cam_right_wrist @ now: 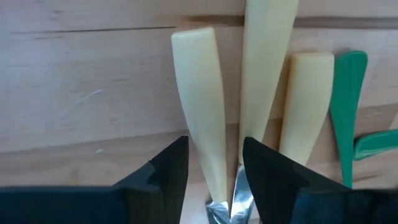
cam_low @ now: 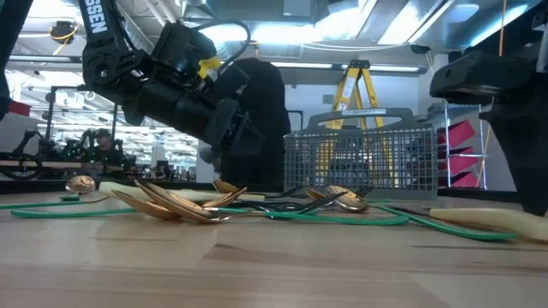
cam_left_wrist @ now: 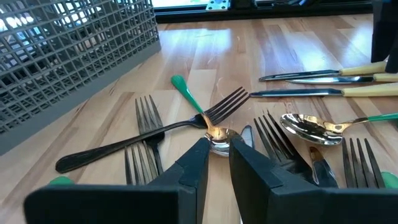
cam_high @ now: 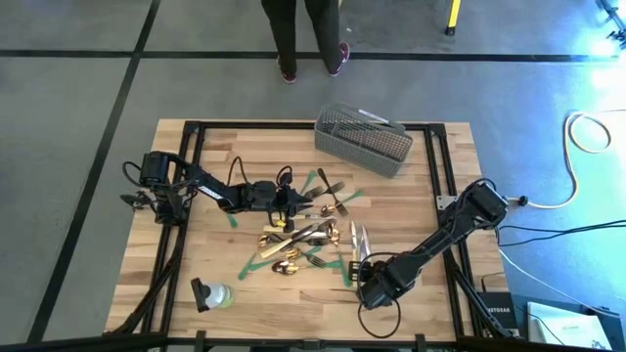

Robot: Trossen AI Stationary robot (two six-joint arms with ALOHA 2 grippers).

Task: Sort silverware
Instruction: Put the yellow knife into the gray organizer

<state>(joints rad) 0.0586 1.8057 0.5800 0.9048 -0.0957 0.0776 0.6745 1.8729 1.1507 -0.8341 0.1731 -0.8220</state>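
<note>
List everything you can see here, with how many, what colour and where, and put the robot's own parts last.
Knives: several, cream handles, three side by side at the pile's right edge, others in the pile.
Forks: several, dark, mid-table.
Spoons: several, gold, in the pile.
Spoon and fork handles: several, green, among the cutlery.
Basket: one, grey mesh, table's far edge.
Bottle: one, pale green, black cap, on its side near the front-left corner.
Person: one, dark trousers, standing beyond the table.
Ladder: one, yellow, behind the basket.
Left gripper: nearly closed, empty, above the pile.
Right gripper: fingers either side of a knife handle.
</note>
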